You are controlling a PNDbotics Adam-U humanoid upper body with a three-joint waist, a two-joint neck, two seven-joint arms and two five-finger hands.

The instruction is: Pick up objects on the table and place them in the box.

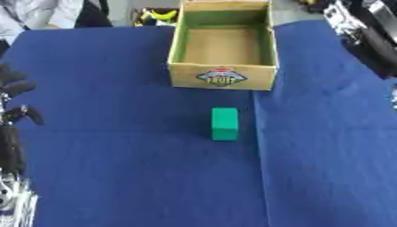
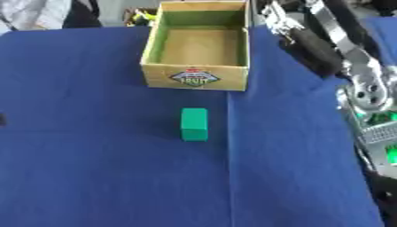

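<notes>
green block (image 1: 225,124) upright on tabletop (image 1: 116,177), just in front of empty box (image 1: 223,75). left hand (image 1: 15,95) at left edge, fingers relaxed, apart. right hand's fingers: can't tell. risk: sloppy grab topples block.

— What does the robot's left hand (image 1: 15,99) look like?

— It is black, with thick, round fingers. It shows at the left edge of the left eye view. Below it the left arm (image 1: 14,195) turns silver and shiny, with thin parts like little bars.

— And the other side?

— The right arm (image 2: 341,48) is long. It has black tubes and silver metal bits. Near the middle sits a round silver joint (image 2: 371,91) with dark holes in it, like screw holes.

— Any colours?

— Yes. Lower down there is a grey part with a grid on it, and small green lights (image 2: 387,153) glow beside it.

— Can you see the right hand?

— No, only the arm.
</notes>
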